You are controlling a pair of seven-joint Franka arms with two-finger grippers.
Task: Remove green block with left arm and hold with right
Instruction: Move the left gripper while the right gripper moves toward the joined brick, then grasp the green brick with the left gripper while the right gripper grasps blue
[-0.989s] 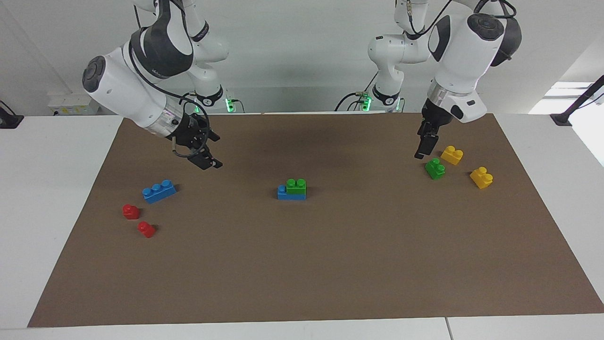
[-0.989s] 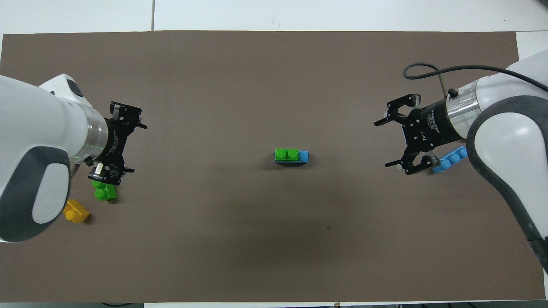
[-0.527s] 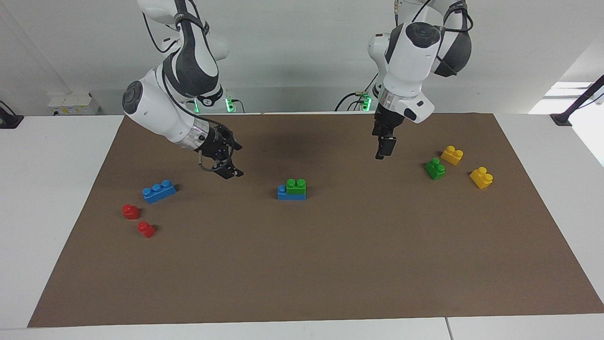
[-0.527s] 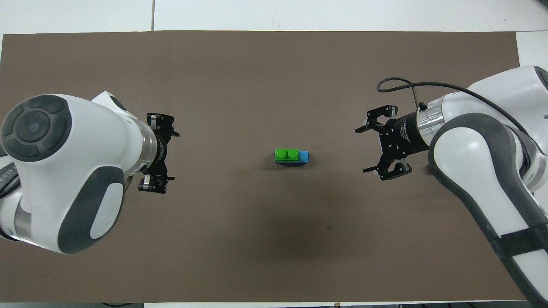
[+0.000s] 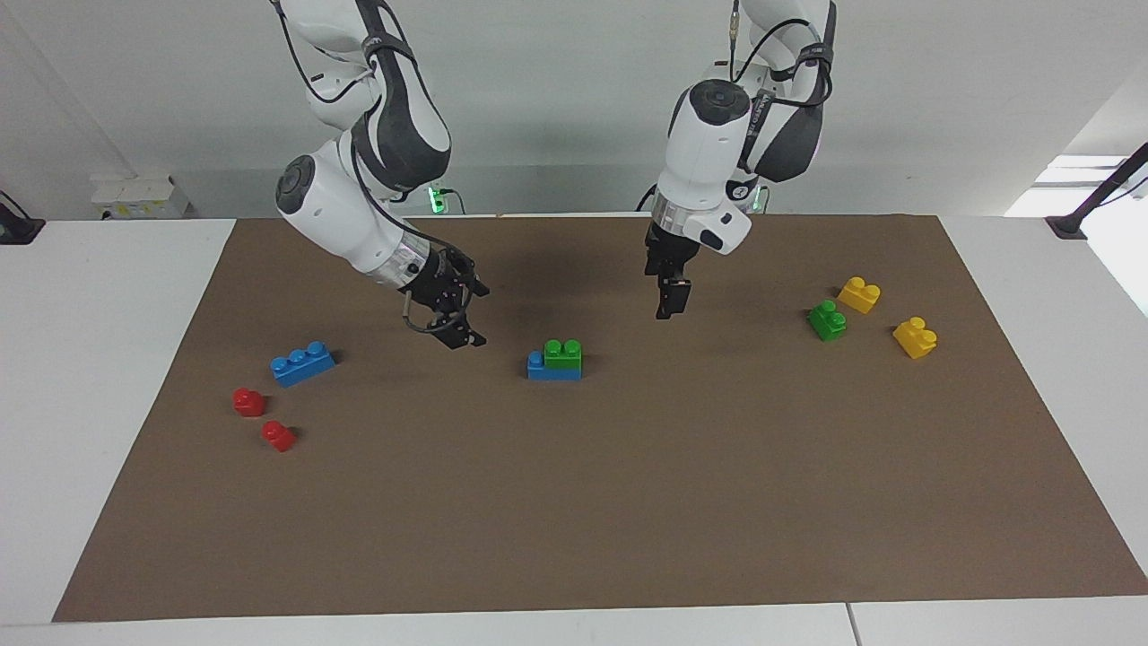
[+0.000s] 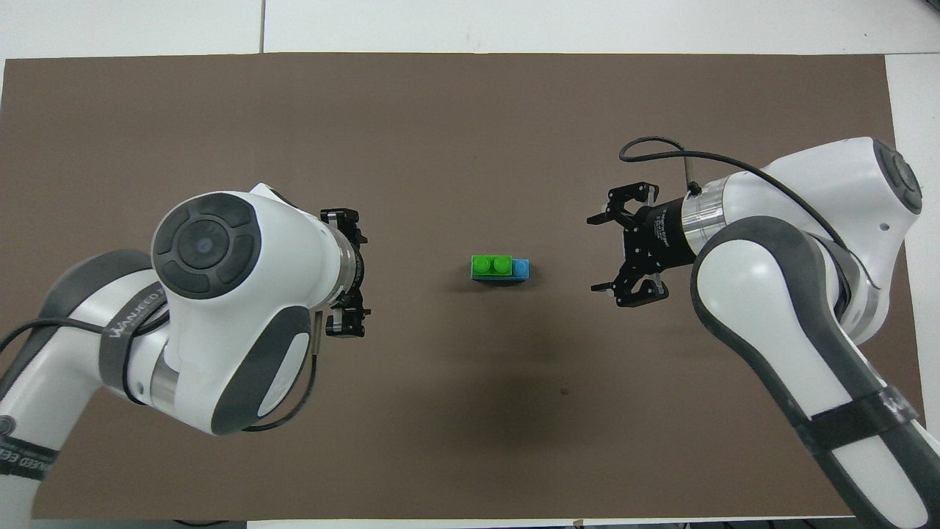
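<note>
Green block (image 5: 563, 353) on blue brick (image 5: 541, 368); right gripper (image 6: 614, 251) spread, left gripper (image 5: 671, 300) unclear, prob. apart.

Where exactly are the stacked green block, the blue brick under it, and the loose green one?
green block (image 5: 563, 353), facing view, its front face.
blue brick (image 5: 547, 370), facing view, its front face.
loose green brick (image 5: 827, 320), facing view, its top studs.

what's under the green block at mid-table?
The green block sits on a three-stud blue brick, covering two of its studs; one blue stud shows at the right arm's end. The covered studs cannot be seen. Neither the left gripper nor the right gripper touches it.
</note>
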